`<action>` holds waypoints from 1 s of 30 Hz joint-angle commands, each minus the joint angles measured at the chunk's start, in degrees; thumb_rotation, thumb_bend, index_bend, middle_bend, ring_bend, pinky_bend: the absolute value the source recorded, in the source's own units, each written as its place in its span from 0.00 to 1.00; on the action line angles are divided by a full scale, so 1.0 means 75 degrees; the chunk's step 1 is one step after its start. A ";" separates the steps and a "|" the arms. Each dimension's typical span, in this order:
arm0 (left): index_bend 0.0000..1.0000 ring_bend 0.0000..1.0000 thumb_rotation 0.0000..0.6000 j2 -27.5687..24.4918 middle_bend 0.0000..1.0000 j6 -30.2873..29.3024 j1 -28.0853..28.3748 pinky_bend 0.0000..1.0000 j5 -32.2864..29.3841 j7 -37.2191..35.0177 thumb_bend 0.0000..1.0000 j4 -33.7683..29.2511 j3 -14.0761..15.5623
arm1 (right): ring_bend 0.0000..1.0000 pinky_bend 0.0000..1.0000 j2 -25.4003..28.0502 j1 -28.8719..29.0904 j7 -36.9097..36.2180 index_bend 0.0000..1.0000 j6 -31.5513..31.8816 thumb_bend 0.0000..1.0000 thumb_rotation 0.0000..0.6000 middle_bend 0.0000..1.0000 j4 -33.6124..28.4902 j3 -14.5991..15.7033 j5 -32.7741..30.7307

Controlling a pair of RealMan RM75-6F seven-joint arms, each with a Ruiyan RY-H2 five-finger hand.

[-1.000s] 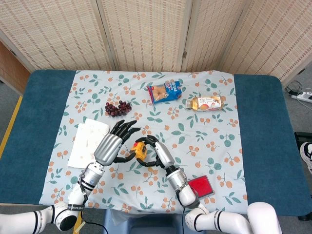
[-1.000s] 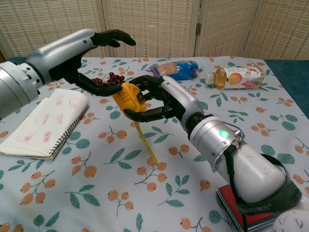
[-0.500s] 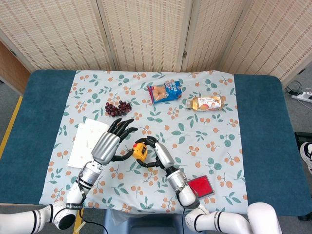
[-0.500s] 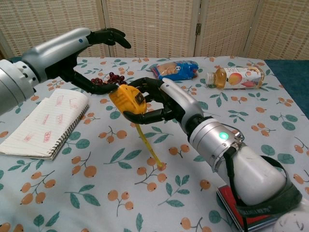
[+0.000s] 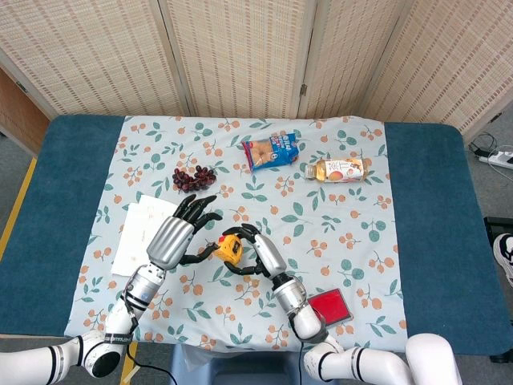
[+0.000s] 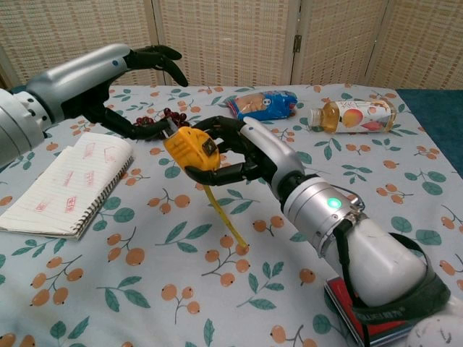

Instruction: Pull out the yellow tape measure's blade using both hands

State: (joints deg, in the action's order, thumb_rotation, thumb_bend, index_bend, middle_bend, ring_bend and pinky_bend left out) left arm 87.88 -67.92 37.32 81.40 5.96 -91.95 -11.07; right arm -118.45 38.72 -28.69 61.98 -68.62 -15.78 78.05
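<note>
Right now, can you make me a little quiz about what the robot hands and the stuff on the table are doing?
1. True or false: the right hand holds the yellow tape measure up off the table.
2. Which thing lies closest to the notebook?
A. the juice bottle
B. the grapes
C. the snack bag
3. Fill in: the strap hangs from the tape measure down toward the ______.

Key: 1 true. 2 B. 3 tablecloth. The left hand has its fingers spread, with one fingertip by the tape measure; whether it grips anything cannot be told.
</note>
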 commanded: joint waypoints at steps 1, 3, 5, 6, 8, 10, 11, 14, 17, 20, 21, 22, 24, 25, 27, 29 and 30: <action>0.33 0.12 1.00 -0.0015 0.10 -0.0010 0.0002 0.00 0.0015 -0.0009 0.49 0.0006 0.0001 | 0.35 0.09 -0.0006 0.0004 -0.0004 0.52 -0.0011 0.34 1.00 0.47 0.0011 -0.0002 0.0001; 0.34 0.12 1.00 -0.0022 0.10 -0.0008 0.0003 0.00 0.0020 -0.0006 0.49 0.0008 0.0013 | 0.35 0.09 -0.0013 0.0007 -0.0007 0.52 -0.0020 0.34 1.00 0.47 0.0021 -0.0001 0.0001; 0.36 0.12 1.00 -0.0028 0.10 0.0016 0.0007 0.00 0.0017 0.0003 0.50 0.0013 0.0036 | 0.35 0.09 -0.0022 0.0013 -0.0010 0.52 -0.0026 0.34 1.00 0.47 0.0031 -0.0005 0.0005; 0.37 0.12 1.00 -0.0035 0.10 0.0036 0.0011 0.00 0.0011 0.0014 0.50 0.0014 0.0047 | 0.35 0.09 -0.0025 0.0014 -0.0013 0.52 -0.0026 0.34 1.00 0.47 0.0035 -0.0008 0.0005; 0.39 0.12 1.00 -0.0047 0.10 0.0076 0.0019 0.00 -0.0002 0.0059 0.51 0.0023 0.0074 | 0.35 0.09 -0.0029 0.0017 -0.0018 0.52 -0.0029 0.34 1.00 0.47 0.0046 -0.0016 0.0005; 0.41 0.12 1.00 -0.0056 0.10 0.0104 0.0024 0.00 -0.0022 0.0090 0.52 0.0027 0.0088 | 0.35 0.09 -0.0029 0.0017 -0.0019 0.52 -0.0027 0.34 1.00 0.47 0.0056 -0.0025 0.0003; 0.43 0.12 1.00 -0.0061 0.11 0.0118 0.0026 0.00 -0.0034 0.0091 0.53 0.0024 0.0092 | 0.35 0.09 -0.0027 0.0016 -0.0023 0.52 -0.0027 0.34 1.00 0.47 0.0063 -0.0028 0.0002; 0.48 0.12 1.00 -0.0056 0.11 0.0125 0.0034 0.00 -0.0043 0.0093 0.54 0.0044 0.0092 | 0.35 0.09 -0.0028 0.0021 -0.0042 0.52 -0.0036 0.34 1.00 0.47 0.0085 -0.0050 -0.0008; 0.51 0.12 1.00 -0.0033 0.12 0.0129 0.0043 0.00 -0.0050 0.0095 0.55 0.0072 0.0093 | 0.35 0.09 -0.0029 0.0025 -0.0061 0.52 -0.0040 0.34 1.00 0.47 0.0098 -0.0053 -0.0001; 0.53 0.12 1.00 -0.0022 0.12 0.0122 0.0042 0.00 -0.0055 0.0103 0.55 0.0100 0.0099 | 0.35 0.09 -0.0019 0.0021 -0.0069 0.52 -0.0046 0.34 1.00 0.47 0.0123 -0.0046 0.0001; 0.53 0.12 1.00 -0.0018 0.13 0.0117 0.0040 0.00 -0.0060 0.0105 0.55 0.0112 0.0098 | 0.35 0.09 -0.0015 0.0018 -0.0071 0.52 -0.0045 0.34 1.00 0.47 0.0130 -0.0050 -0.0002; 0.54 0.13 1.00 -0.0014 0.13 0.0116 0.0037 0.00 -0.0067 0.0100 0.55 0.0123 0.0100 | 0.35 0.09 -0.0008 0.0015 -0.0080 0.52 -0.0042 0.34 1.00 0.47 0.0131 -0.0056 -0.0005; 0.55 0.13 1.00 0.0003 0.13 0.0081 0.0016 0.00 -0.0075 0.0050 0.55 0.0159 0.0098 | 0.35 0.09 0.0022 0.0004 -0.0083 0.52 -0.0038 0.34 1.00 0.47 0.0128 -0.0060 -0.0008; 0.56 0.13 1.00 0.0022 0.14 0.0043 0.0002 0.00 -0.0072 0.0013 0.55 0.0187 0.0089 | 0.35 0.09 0.0038 -0.0002 -0.0072 0.52 -0.0032 0.34 1.00 0.47 0.0127 -0.0061 -0.0007; 0.57 0.14 1.00 0.0059 0.15 -0.0042 -0.0042 0.00 -0.0066 -0.0151 0.55 0.0266 0.0073 | 0.35 0.09 0.0094 -0.0030 -0.0044 0.52 -0.0018 0.34 1.00 0.47 0.0114 -0.0036 0.0002; 0.58 0.15 1.00 0.0026 0.16 -0.0057 -0.0089 0.00 -0.0076 -0.0432 0.55 0.0330 0.0074 | 0.35 0.09 0.0169 -0.0083 0.0008 0.52 0.0041 0.34 1.00 0.47 0.0099 0.0001 0.0026; 0.58 0.16 1.00 0.0001 0.17 -0.0070 -0.0110 0.00 -0.0073 -0.0549 0.55 0.0360 0.0072 | 0.35 0.09 0.0210 -0.0108 0.0037 0.52 0.0059 0.34 1.00 0.47 0.0089 0.0026 0.0038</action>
State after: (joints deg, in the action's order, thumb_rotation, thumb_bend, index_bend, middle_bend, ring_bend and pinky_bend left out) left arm 88.09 -68.17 36.87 80.86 3.32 -89.77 -10.48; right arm -117.18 38.13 -28.66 62.23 -67.86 -15.79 78.22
